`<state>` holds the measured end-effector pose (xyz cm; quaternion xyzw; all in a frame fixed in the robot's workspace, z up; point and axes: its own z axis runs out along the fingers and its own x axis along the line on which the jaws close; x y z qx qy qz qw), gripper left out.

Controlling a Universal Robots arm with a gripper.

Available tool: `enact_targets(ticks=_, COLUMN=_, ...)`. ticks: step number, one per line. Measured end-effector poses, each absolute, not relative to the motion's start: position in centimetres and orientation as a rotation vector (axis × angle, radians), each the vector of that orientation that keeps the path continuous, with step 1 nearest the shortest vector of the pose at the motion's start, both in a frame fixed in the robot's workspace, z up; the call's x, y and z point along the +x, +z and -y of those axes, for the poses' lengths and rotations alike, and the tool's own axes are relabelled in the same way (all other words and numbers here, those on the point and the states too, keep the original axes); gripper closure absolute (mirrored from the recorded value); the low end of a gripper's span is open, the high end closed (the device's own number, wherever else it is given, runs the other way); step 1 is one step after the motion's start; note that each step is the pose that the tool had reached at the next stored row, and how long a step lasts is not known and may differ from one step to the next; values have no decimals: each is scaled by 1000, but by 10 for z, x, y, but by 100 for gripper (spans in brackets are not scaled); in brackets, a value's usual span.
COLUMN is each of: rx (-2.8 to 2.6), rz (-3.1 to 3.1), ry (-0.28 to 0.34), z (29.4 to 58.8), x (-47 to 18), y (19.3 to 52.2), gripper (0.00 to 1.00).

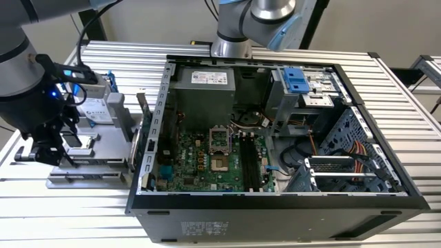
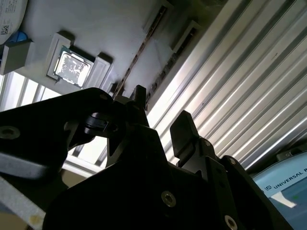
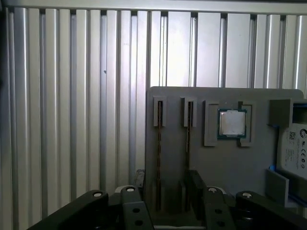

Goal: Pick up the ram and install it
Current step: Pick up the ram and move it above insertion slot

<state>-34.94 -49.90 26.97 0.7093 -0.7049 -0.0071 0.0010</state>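
Slatted metal table [image 3: 72,96], arm [image 1: 24,77] pointing down over grey tray [image 3: 230,163], gripper [image 3: 167,184] spread open over upright ram [image 3: 159,143]

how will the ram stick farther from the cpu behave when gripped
That ram stick is a thin board standing on edge in the holder's slot, so probably stiff and light, but apt to topple outside it. Its exposed narrow edge gives the open gripper little to hold, so it may twist.

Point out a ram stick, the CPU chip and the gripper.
Ram stick [image 3: 159,153]: first wrist view, its thin edge.
CPU chip [image 3: 232,123]: first wrist view, middle of its lid.
Gripper [image 3: 167,178]: first wrist view, midway between its fingertips.
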Motion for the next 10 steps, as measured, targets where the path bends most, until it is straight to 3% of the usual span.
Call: enact_targets(ticks=10, rx=2227, rz=2213, ry=-22, z=499, x=-349, y=267, gripper=0)
